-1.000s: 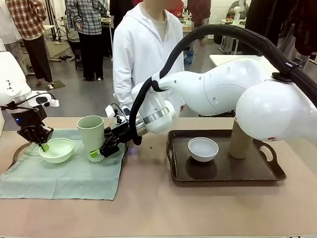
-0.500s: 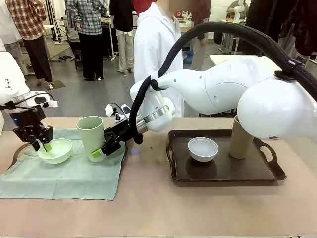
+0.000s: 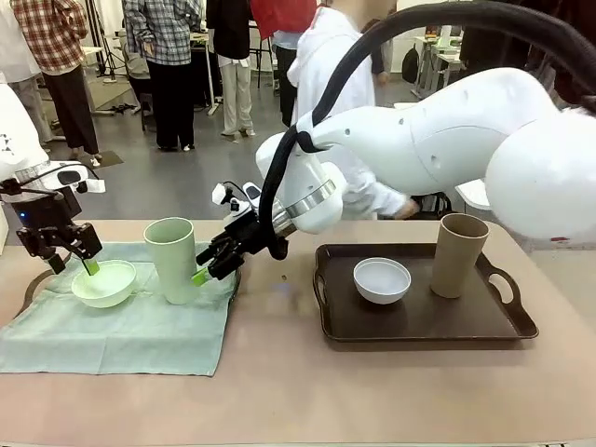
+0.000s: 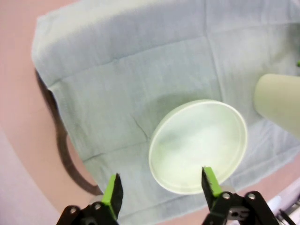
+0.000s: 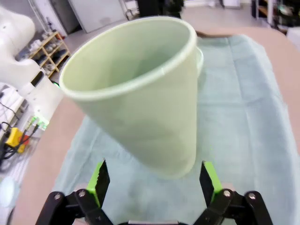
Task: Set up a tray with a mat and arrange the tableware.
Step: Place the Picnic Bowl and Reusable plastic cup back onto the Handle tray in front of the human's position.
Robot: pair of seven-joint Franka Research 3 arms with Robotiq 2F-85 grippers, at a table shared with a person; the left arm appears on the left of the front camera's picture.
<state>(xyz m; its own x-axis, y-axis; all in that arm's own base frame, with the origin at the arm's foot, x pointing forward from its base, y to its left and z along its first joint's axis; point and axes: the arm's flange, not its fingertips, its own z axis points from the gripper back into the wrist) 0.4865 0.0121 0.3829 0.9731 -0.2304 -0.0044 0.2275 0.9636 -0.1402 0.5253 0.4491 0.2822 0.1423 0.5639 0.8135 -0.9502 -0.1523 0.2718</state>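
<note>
Nearly done: white bowl [image 3: 382, 279] and tan cup [image 3: 456, 253] on tray [image 3: 507, 328], green bowl [image 3: 104, 283] and green cup [image 3: 172, 259] on mat [image 3: 121, 340] (itself in a second tray) — left claw [image 4: 161, 185] spread over green bowl, right claw [image 3: 209, 268] spread beside green cup.

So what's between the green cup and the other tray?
Front view: the right tool, open, beside the green cup, then bare table up to the other tray.

pale green cup [image 4: 276, 101]: cut by edge | pale green bowl [image 5: 200, 58]: in plain view
</note>
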